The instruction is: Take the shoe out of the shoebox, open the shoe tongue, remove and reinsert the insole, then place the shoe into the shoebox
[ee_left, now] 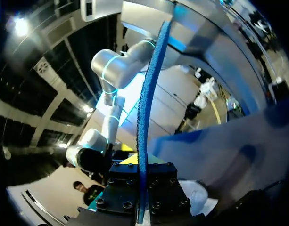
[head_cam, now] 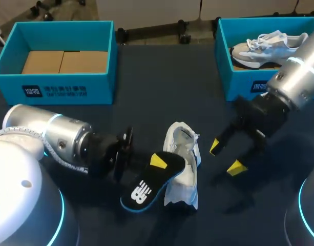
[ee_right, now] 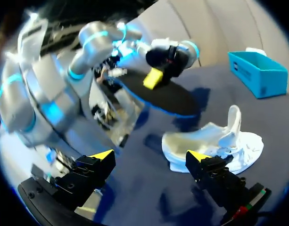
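- Now the left arm comes in low from the bench's left edge, wrist nearly level, left gripper pointing toward the middle.
- Its fingers are clamped on the insole from both sides. The left wrist view shows it edge-on between them.
- Insole: black top, blue rim, white logo, held off the bench near the front edge, just beside the shoe.
- Right arm enters from the right edge. Right gripper angled down, fingers spread wide, holding nothing, near the shoe's right side.
- Shoe: white, on the bench front-middle, mouth gaping.
- Teal shoebox back-left corner, second shoebox back-right corner.
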Controlling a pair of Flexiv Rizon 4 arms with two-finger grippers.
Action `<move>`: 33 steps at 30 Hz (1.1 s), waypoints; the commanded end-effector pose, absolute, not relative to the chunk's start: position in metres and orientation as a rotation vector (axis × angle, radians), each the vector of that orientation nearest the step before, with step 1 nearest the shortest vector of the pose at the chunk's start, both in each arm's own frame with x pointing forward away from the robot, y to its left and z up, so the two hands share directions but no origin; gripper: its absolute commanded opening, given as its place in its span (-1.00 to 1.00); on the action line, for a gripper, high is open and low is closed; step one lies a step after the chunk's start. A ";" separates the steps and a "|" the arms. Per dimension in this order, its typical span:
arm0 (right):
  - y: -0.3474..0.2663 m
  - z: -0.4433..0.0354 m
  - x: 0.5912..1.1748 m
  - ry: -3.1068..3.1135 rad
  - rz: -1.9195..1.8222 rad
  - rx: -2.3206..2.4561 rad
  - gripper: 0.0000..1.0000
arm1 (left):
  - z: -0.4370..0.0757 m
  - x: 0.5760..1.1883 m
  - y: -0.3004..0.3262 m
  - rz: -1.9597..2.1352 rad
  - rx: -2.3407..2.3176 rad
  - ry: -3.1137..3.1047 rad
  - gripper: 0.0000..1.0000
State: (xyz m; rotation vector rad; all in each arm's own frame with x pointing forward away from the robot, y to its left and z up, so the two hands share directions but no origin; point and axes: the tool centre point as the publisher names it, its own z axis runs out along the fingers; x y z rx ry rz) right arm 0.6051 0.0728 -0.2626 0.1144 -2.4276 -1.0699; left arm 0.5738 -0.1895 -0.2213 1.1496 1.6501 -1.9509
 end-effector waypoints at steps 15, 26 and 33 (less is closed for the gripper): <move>0.086 -0.276 0.601 -2.682 -0.920 0.140 1.00 | -0.240 0.572 -0.197 -1.950 1.179 1.762 -1.00; 0.101 -0.310 0.589 -2.917 -0.875 0.083 1.00 | -0.261 0.573 -0.205 -2.078 1.063 1.763 -1.00; 0.103 -0.311 0.589 -2.937 -0.857 0.053 1.00 | -0.262 0.574 -0.207 -2.059 1.061 1.775 -1.00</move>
